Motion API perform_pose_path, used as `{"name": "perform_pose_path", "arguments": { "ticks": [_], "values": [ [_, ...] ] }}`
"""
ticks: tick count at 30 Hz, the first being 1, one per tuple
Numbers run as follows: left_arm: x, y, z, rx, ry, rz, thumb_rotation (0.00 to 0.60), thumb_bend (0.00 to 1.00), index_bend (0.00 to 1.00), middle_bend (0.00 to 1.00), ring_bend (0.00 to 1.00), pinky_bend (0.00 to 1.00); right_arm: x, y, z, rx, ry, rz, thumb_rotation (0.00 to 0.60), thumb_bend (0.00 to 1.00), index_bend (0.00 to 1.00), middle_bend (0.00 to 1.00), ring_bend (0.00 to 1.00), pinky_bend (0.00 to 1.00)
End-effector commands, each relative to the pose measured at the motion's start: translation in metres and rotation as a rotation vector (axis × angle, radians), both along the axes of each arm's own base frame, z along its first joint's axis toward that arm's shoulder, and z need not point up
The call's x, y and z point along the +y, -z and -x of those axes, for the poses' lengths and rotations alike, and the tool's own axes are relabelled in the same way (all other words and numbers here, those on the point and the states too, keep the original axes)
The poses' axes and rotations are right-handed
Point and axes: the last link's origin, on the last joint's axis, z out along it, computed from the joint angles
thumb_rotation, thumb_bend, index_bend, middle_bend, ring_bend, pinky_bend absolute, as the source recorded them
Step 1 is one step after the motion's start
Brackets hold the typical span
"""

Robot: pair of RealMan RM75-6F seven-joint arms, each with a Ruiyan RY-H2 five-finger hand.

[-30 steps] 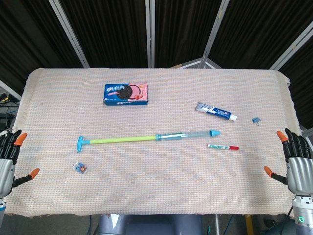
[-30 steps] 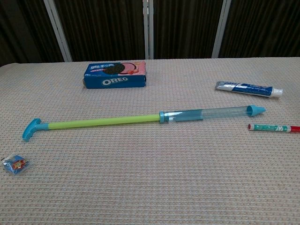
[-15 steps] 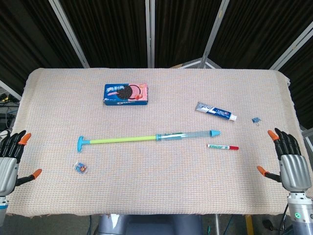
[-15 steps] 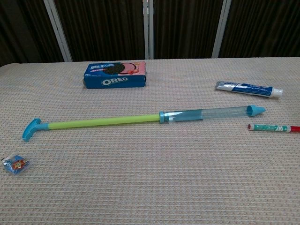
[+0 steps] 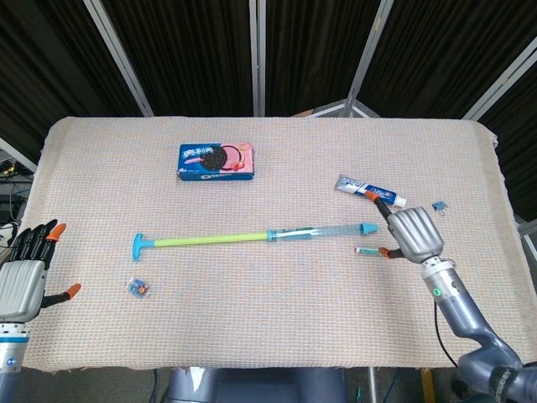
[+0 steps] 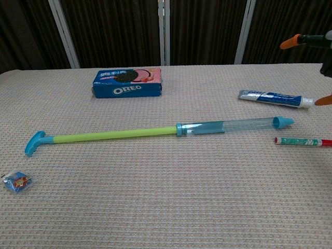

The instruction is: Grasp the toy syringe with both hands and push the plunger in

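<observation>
The toy syringe lies flat across the middle of the table, its green plunger rod pulled far out to the left and ending in a blue T-handle. Its clear barrel ends in a blue nozzle at the right. My right hand hovers open just right of the nozzle, touching nothing; the chest view catches only its orange fingertips. My left hand stays open at the table's left edge, well clear of the handle.
An Oreo box lies at the back. A toothpaste tube and a red-capped pen sit near my right hand. A small candy packet lies front left, a small clip far right.
My right hand has swung in from the table's right edge to just beside the syringe nozzle, over the pen. My left hand has drifted slightly inward. The syringe has not moved.
</observation>
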Motion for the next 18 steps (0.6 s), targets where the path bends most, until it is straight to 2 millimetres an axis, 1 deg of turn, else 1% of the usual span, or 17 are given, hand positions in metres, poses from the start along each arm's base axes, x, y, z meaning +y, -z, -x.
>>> {"name": "perform_pose_path", "arguments": {
  "ticks": [1, 2, 4, 7, 8, 12, 18],
  "values": [
    [0.003, 0.004, 0.003, 0.008, -0.017, 0.010, 0.600, 0.00, 0.00, 0.00, 0.00, 0.00, -0.033, 0.033, -0.027, 0.032, 0.017, -0.117, 0.600, 0.00, 0.15, 0.99, 1.00, 1.00],
    [0.004, 0.005, 0.004, 0.010, -0.023, 0.013, 0.600, 0.00, 0.00, 0.00, 0.00, 0.00, -0.036, 0.039, -0.029, 0.037, 0.025, -0.142, 0.600, 0.00, 0.17, 0.99, 1.00, 1.00],
    [0.005, 0.006, 0.006, 0.014, -0.032, 0.017, 0.600, 0.00, 0.00, 0.00, 0.00, 0.00, -0.040, 0.051, -0.033, 0.044, 0.032, -0.174, 0.600, 0.00, 0.25, 1.00, 1.00, 1.00],
    [0.007, 0.007, 0.008, 0.018, -0.042, 0.016, 0.600, 0.00, 0.00, 0.00, 0.00, 0.00, -0.045, 0.069, -0.034, 0.056, 0.044, -0.205, 0.600, 0.01, 0.32, 1.00, 1.00, 1.00],
    [0.007, 0.008, 0.009, 0.021, -0.045, 0.017, 0.600, 0.00, 0.00, 0.00, 0.00, 0.00, -0.045, 0.075, -0.034, 0.056, 0.050, -0.215, 0.600, 0.03, 0.33, 1.00, 1.00, 1.00],
    [0.007, 0.009, 0.010, 0.023, -0.049, 0.020, 0.600, 0.00, 0.00, 0.00, 0.00, 0.00, -0.047, 0.089, -0.037, 0.062, 0.045, -0.224, 0.600, 0.15, 0.37, 1.00, 1.00, 1.00],
    [0.007, 0.010, 0.009, 0.025, -0.047, 0.018, 0.600, 0.00, 0.00, 0.00, 0.00, 0.00, -0.056, 0.099, -0.035, 0.122, 0.031, -0.195, 0.600, 0.22, 0.39, 1.00, 1.00, 1.00]
  ]
}}
